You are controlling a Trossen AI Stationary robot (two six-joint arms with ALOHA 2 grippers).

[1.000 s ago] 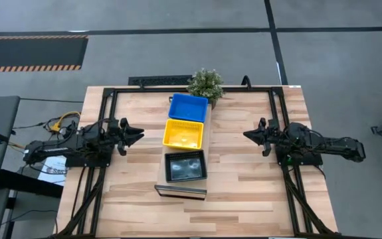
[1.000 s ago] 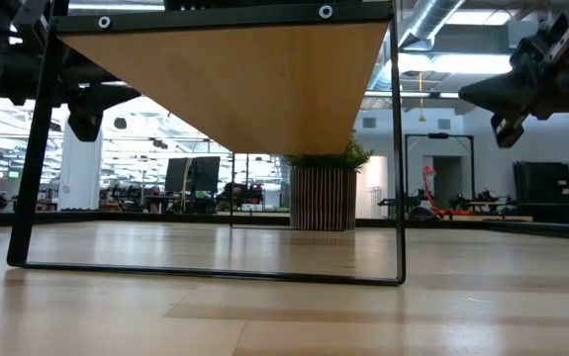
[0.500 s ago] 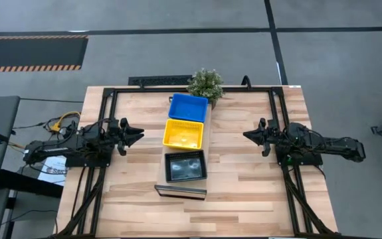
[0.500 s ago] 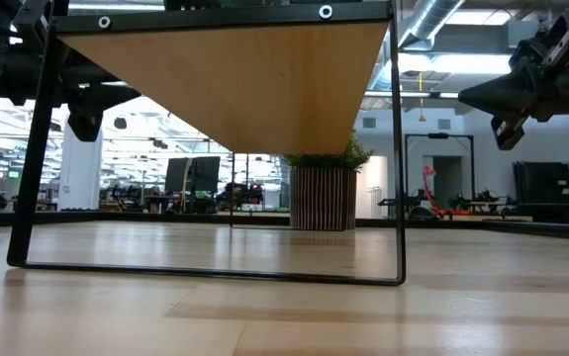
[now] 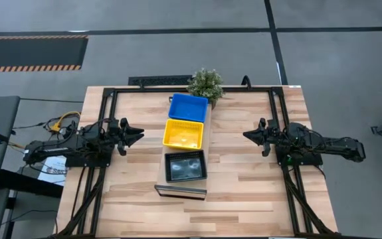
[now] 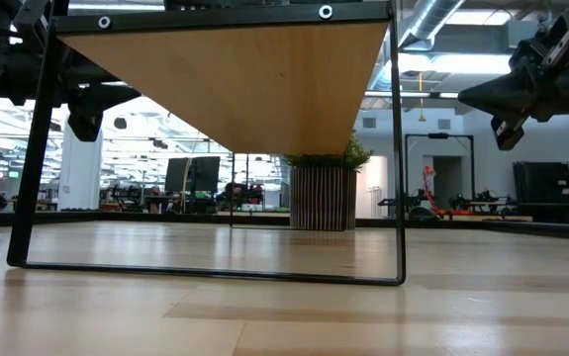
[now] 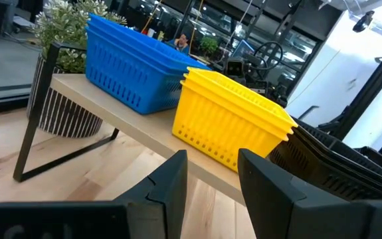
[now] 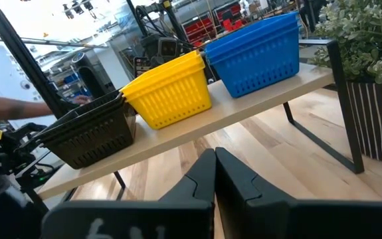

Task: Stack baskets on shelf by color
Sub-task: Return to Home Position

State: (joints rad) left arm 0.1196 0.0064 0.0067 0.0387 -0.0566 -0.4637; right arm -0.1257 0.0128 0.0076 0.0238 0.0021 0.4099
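The baskets sit in three stacks on the shelf (image 5: 181, 191), resting on their bases. The blue stack (image 5: 189, 107) is at the far end, the yellow stack (image 5: 183, 133) in the middle and the black stack (image 5: 185, 166) at the near end. My left gripper (image 5: 139, 135) hovers left of the shelf, open, pointing at the yellow stack (image 7: 234, 126). My right gripper (image 5: 246, 135) hovers to the right of the shelf, shut, and faces the yellow stack (image 8: 171, 93). Both grippers are above the table and touch nothing.
A potted plant (image 5: 206, 83) stands on the table at the shelf's far end, close to the blue stack. The table's dark frame rails (image 5: 107, 113) run along its edges. Bare wood lies between each gripper and the shelf. The low view shows the shelf's underside (image 6: 235, 79).
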